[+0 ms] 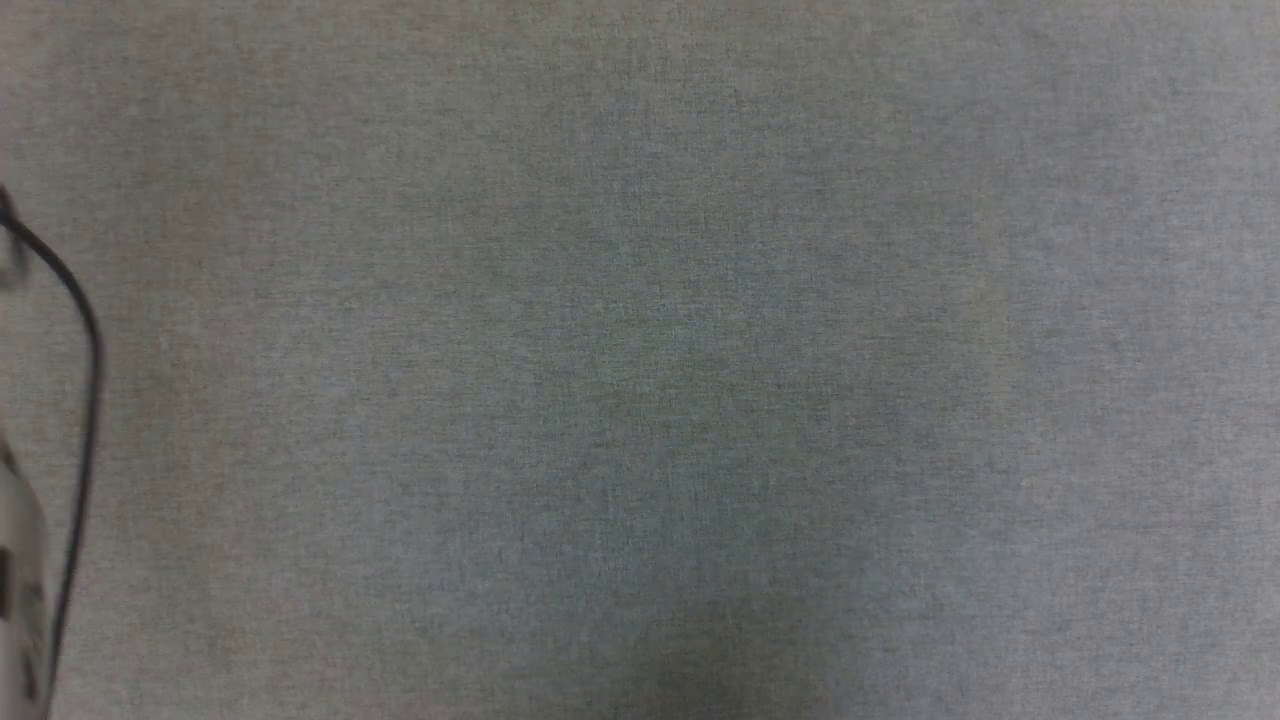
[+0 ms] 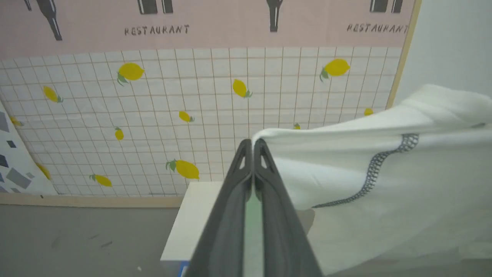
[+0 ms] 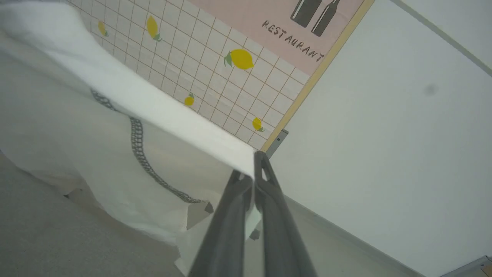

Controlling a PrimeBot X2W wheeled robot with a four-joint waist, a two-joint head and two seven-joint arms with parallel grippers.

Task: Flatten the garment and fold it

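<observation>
Pinching the shirt (image 2: 388, 184) along one edge, the left claw (image 2: 252, 144) and the right claw (image 3: 256, 161) are both clamping shut on it; the shirt is hanging stretched between them before a lemon-patterned wall (image 2: 153, 115).

Open grey floor (image 2: 77, 238) in front of the lemon backdrop (image 2: 153, 115) toward its left, white box (image 2: 192, 215) standing close before it, garment (image 2: 384, 173) hanging taut across its right part like a curtain, plain wall (image 3: 384, 154) bare beyond its right edge.
</observation>
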